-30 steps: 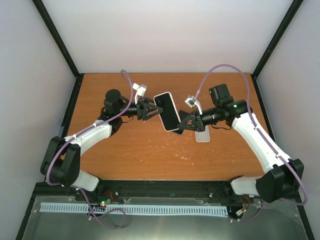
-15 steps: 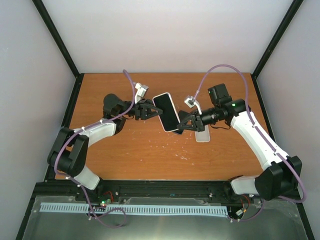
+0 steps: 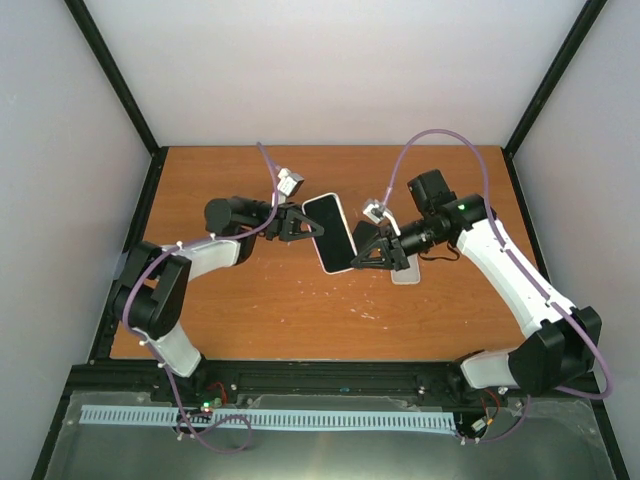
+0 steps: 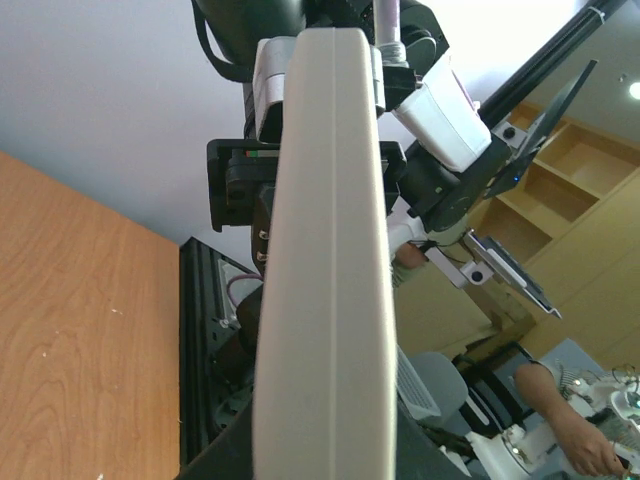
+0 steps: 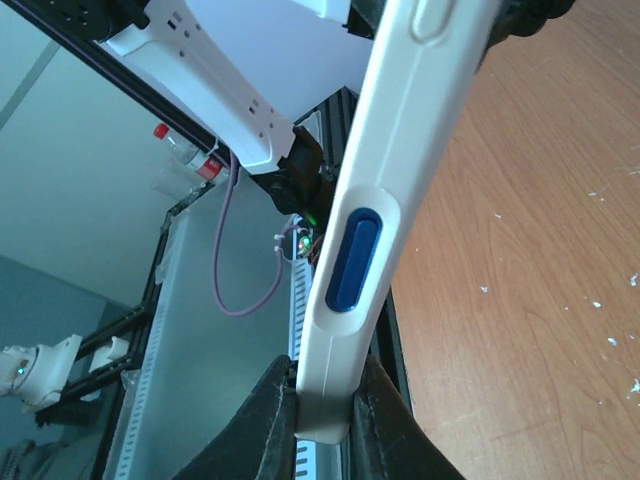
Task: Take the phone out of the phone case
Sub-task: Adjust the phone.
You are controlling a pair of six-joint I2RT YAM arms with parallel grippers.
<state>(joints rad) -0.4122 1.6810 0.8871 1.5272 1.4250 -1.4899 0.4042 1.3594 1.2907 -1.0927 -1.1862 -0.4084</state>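
A phone [image 3: 336,236] with a black screen sits in a white phone case [image 3: 323,200] and is held tilted above the middle of the wooden table [image 3: 280,310]. My left gripper [image 3: 303,224] is shut on the case's left edge. In the left wrist view, that edge [image 4: 325,250] fills the middle, with dark fingers [image 4: 205,462] on either side at the bottom. My right gripper [image 3: 364,254] is shut on the lower right end. In the right wrist view, the case's side with a blue button [image 5: 352,260] rises from between the fingertips [image 5: 272,415].
A flat white object [image 3: 405,272] lies on the table under the right gripper. Pale walls and black frame posts [image 3: 120,90] close in the table on three sides. A black rail [image 3: 330,375] runs along the near edge.
My left gripper has closed on the case's left edge, and the left arm has shifted slightly sideways. The phone and right gripper have shifted slightly toward the near edge.
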